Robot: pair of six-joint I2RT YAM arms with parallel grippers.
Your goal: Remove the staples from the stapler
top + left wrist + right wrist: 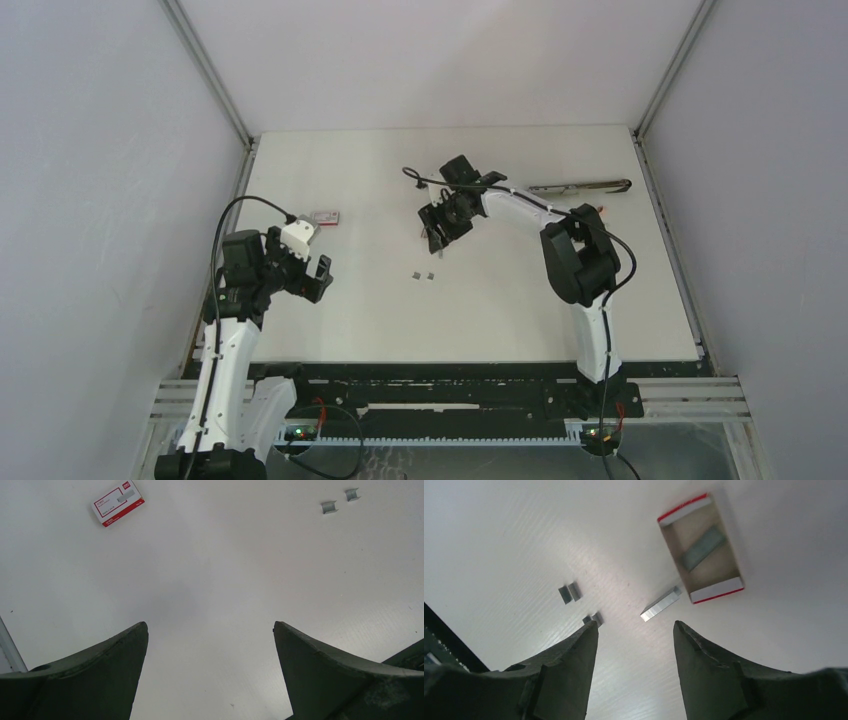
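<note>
White table (500, 320) holds loose staples (661, 604) below the right gripper (635, 625) (jaws partway apart, empty): best lift straight up; left gripper (210, 625) gapes wide.

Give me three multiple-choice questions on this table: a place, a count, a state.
1. Where does the stapler lie?
A) far right of the table
B) near left corner
C) in the left jaws

2. How many loose staple pieces show in the left wrist view?
A) none
B) two
C) five

3. The staple box in the right wrist view is:
A) sealed
B) open, a staple strip inside
C) open, empty

Answers:
1 A, it lies near the far right corner.
2 B, a pair sits top right.
3 B, a grey strip lies in the tray.
</note>
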